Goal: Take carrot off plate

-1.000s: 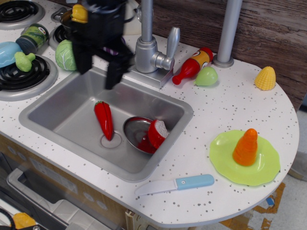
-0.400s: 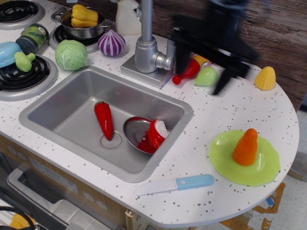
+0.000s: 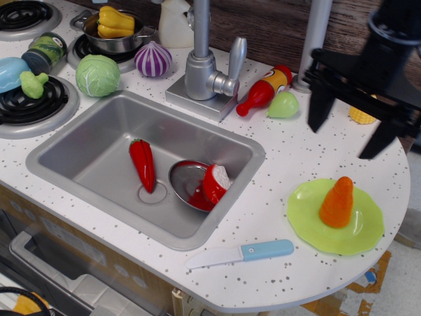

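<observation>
gripper (image 3: pixel 350 128): upper right of frame, jaws spread wide, holding nothing, touching nothing
carrot (image 3: pixel 337 202): upright on plate, lower right, below gripper, well apart
plate (image 3: pixel 304 212): on counter, lower right

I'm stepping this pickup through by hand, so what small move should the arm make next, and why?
Probably lower the end effector down and slightly toward the front edge. Its jaws are spread open and it hangs above and behind the carrot, which stands on the plate ungrasped.
</observation>
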